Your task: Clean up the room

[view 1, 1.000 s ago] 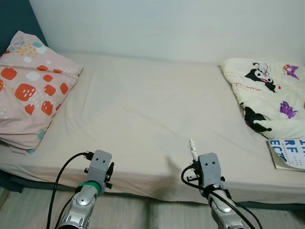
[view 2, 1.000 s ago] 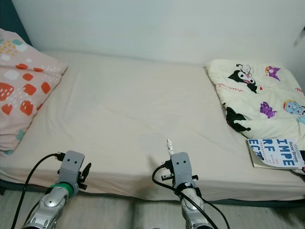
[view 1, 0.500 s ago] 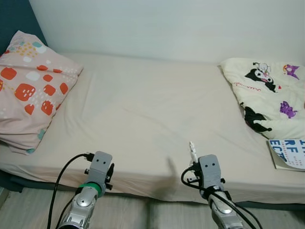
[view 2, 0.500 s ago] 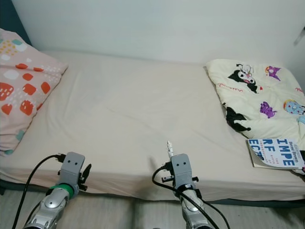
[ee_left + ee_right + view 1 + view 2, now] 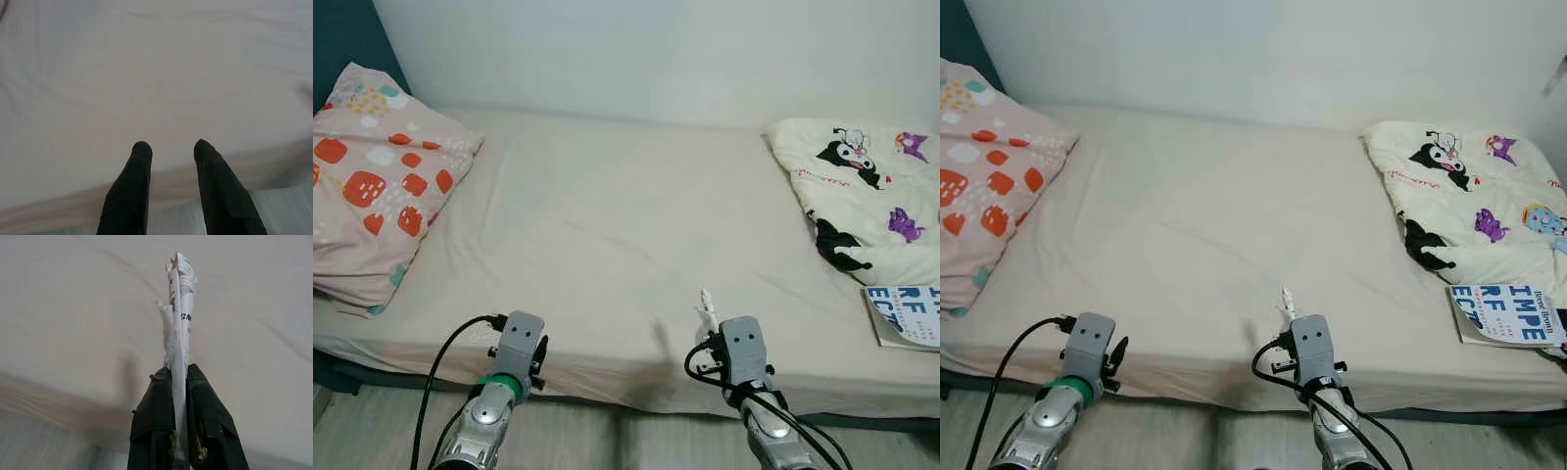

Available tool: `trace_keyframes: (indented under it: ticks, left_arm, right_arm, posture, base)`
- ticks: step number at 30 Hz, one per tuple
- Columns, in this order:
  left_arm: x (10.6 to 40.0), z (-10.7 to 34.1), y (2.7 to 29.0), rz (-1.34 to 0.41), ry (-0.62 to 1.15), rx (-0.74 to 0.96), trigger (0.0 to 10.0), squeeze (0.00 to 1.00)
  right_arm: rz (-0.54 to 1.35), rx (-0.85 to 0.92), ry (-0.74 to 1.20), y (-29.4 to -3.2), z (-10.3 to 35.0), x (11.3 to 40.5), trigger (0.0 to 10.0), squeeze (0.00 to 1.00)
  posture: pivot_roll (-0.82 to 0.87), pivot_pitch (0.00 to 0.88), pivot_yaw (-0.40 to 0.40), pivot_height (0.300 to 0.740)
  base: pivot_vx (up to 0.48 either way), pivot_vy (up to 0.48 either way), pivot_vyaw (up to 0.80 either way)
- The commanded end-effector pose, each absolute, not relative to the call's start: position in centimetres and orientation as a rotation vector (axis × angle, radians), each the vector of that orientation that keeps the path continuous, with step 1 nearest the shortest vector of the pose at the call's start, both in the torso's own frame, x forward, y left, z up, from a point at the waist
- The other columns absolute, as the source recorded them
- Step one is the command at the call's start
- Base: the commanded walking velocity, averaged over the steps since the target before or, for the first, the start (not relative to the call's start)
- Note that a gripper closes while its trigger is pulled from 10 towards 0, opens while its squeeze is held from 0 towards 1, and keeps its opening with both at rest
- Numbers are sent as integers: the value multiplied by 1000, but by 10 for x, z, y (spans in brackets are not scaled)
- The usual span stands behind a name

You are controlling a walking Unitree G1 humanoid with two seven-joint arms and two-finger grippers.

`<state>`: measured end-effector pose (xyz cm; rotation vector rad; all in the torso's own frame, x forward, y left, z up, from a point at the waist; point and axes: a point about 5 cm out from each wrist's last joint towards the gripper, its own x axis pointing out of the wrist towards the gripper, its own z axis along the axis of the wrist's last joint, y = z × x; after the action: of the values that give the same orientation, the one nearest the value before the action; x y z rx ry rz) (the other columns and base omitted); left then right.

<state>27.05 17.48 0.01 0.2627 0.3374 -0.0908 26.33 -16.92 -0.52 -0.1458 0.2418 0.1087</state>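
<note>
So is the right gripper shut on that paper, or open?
Shut: the right gripper pinches the crumpled paper, its fingers pressed against it.

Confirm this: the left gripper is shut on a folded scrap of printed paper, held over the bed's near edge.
Wrong arm. The right gripper is shut on the printed paper, as the right wrist view shows; the left gripper is open. The rest stands: it is over the bed.
</note>
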Motion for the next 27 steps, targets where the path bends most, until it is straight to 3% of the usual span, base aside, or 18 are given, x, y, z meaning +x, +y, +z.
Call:
trace_keyframes:
  ticks: [1,27]
  left_arm:
    - [265,-7,174,-92,375,267,10000,0]
    - [265,-15,177,-74,468,281,10000,0]
  right_arm:
    - [97,-113,267,-170,-9,261,10000,0]
    - [106,-84,303,-170,-12,262,10000,0]
  posture:
    - [36,0,-10,713]
    - [43,0,-16,713]
  base:
    - [0,0,-800]
    - [0,0,-727]
